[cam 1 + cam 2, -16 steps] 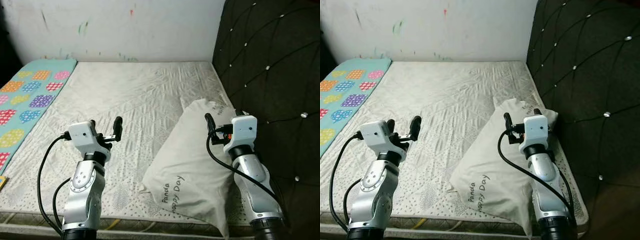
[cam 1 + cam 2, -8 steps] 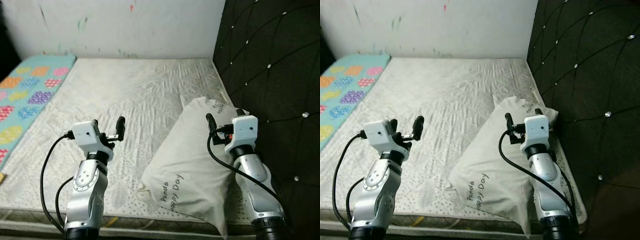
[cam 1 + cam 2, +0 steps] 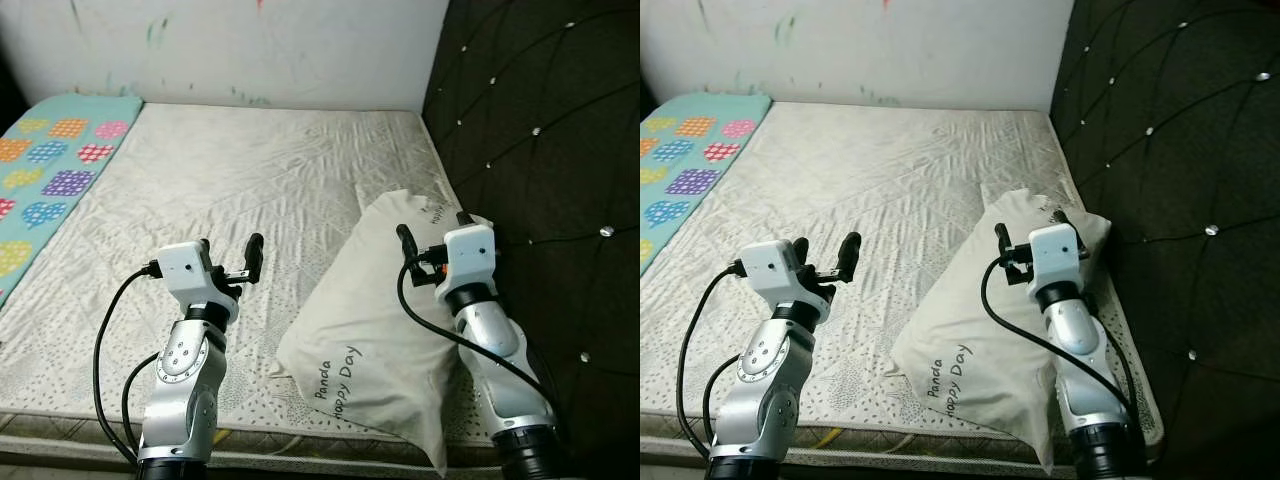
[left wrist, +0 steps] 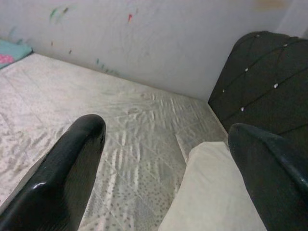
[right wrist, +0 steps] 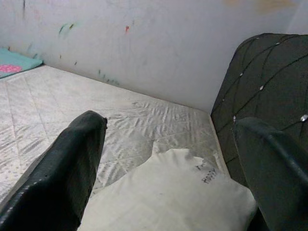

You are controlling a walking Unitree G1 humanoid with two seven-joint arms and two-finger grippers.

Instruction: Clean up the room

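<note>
Cam shifted; pillow [image 3: 385, 320] unmoved btwn mattress [image 3: 250, 190] & headboard [image 3: 540, 130].

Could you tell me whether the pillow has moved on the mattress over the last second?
No. The pillow lies against the black headboard at the mattress corner, as before; the whole picture has shifted, so the camera moved, not the pillow.

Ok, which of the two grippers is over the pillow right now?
The right gripper: it hangs open above the white pillow by the dark headboard. The left gripper, also open, is over bare mattress.
</note>
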